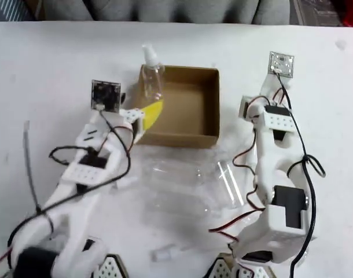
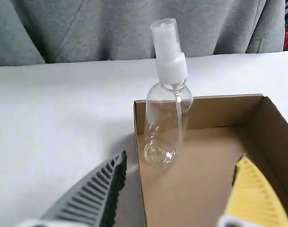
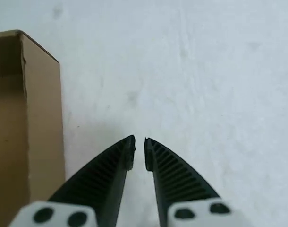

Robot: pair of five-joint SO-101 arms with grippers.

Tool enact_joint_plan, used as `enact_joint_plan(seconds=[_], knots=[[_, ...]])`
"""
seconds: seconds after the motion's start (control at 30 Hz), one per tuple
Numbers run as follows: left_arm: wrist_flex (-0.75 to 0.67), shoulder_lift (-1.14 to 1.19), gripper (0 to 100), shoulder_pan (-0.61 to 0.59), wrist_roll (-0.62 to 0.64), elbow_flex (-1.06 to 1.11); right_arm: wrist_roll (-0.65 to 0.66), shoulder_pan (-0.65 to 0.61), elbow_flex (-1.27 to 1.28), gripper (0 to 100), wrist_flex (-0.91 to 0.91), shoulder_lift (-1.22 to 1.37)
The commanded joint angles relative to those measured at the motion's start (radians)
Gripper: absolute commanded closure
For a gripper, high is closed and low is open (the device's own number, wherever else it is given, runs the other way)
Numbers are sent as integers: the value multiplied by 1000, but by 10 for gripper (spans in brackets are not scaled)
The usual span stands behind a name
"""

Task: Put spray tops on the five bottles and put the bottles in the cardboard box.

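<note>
- A small white part is lying on the table between the two arm bases.
- Several clear bottles without tops are lying on their sides just in front of the cardboard box. How many there are I cannot tell.
- The left gripper is hanging at the box's near-left corner with its fingers spread wide and holding nothing. The grey finger is sitting outside the box wall over the table, and the yellow finger is sitting over the box floor.
- The right gripper is hovering over bare table just beside the box's right wall. Its two dark fingers are sitting almost together with a thin gap between them, gripping nothing.
- One capped bottle is standing in the box's far-left corner, close to upright, with a white spray top on its neck. It is sitting apart from both grippers.
- Grey fabric is showing beyond the table's far edge.
</note>
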Motion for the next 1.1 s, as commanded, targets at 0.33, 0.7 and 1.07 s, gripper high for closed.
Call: enact_joint_plan(seconds=[0.33,0.7,1.07], knots=[[795,-550,700,-10,-8,-6,12,-1,-34,981,73,-21],[959,-645,967,-7,-563,-41,155,326,-112,981,387,-104],[1263,-684,902,371,-1019,-149,180,354,34,981,288,81]])
